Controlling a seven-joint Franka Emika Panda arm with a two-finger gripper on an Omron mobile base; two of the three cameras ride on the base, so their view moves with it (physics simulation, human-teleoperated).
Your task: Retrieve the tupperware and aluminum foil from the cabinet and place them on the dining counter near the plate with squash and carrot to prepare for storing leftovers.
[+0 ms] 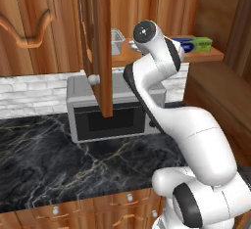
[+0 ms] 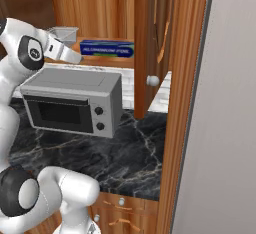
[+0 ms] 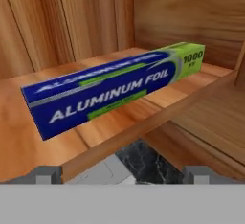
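One cabinet [image 1: 100,47] stands with its door swung out above one microwave [image 2: 75,100]. On its shelf lie one aluminum foil [image 3: 115,86] and one tupperware [image 1: 117,41], apart. The pincer [image 3: 122,174], spread wide and empty, faces the foil.

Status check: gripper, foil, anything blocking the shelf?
Gripper open, empty, short of the shelf edge. Aluminum foil lying flat on the cabinet shelf, dead ahead. Tupperware further along the shelf. Nothing between gripper and foil.
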